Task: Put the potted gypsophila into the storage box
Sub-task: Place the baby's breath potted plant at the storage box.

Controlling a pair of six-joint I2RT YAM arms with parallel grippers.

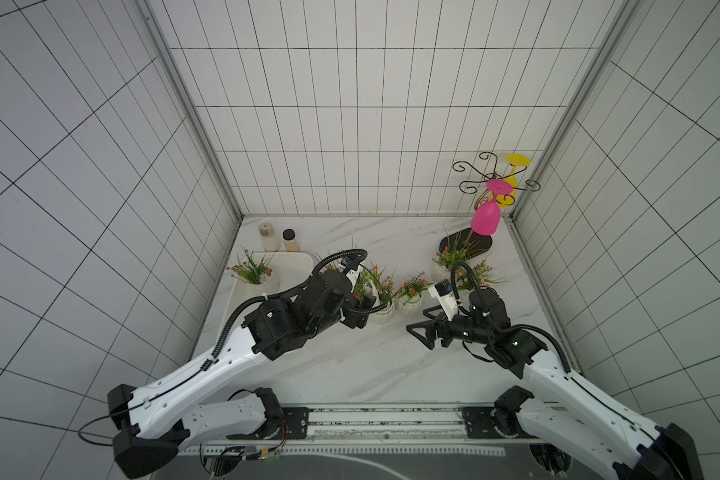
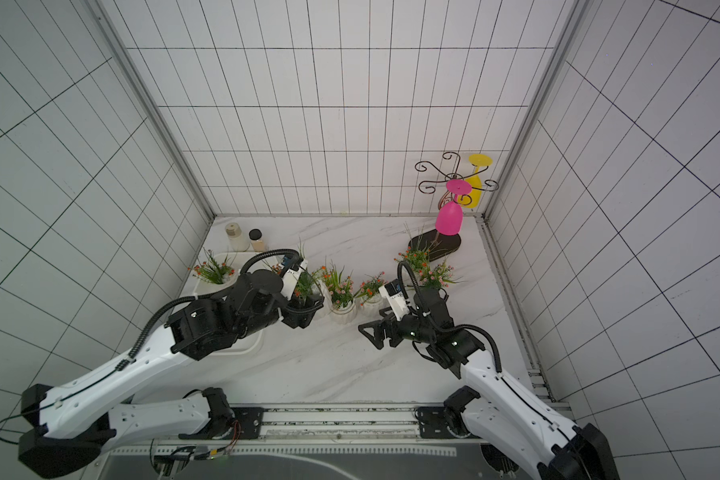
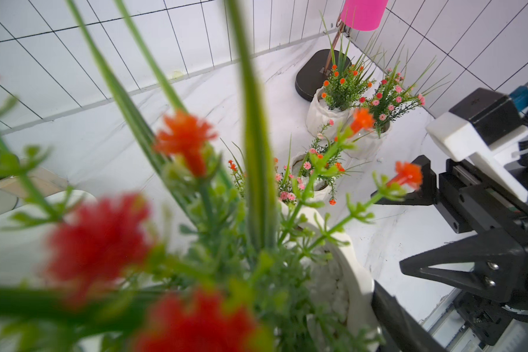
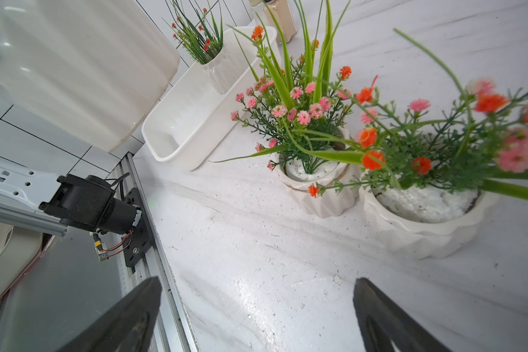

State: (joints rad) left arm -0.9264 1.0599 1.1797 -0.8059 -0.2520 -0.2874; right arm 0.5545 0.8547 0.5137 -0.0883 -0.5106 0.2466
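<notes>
Left wrist view: potted gypsophila (image 3: 348,274) is filling the frame | left hand (image 2: 305,309) is gripping it, just beside the storage box (image 4: 174,151) | right hand (image 4: 256,283) is hanging open over the tabletop (image 4: 256,231).

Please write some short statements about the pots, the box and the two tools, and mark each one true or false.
1. The white box has one flower pot in it. True.
2. The right tool holds a pot. False: its jaws are open and empty, over the bare table.
3. The left tool has a pot with red flowers between its jaws. True.
4. The two jars stand inside the box. False: they stand on the table behind it, by the wall.
5. A pink glass hangs upside down from the metal rack. True.
</notes>
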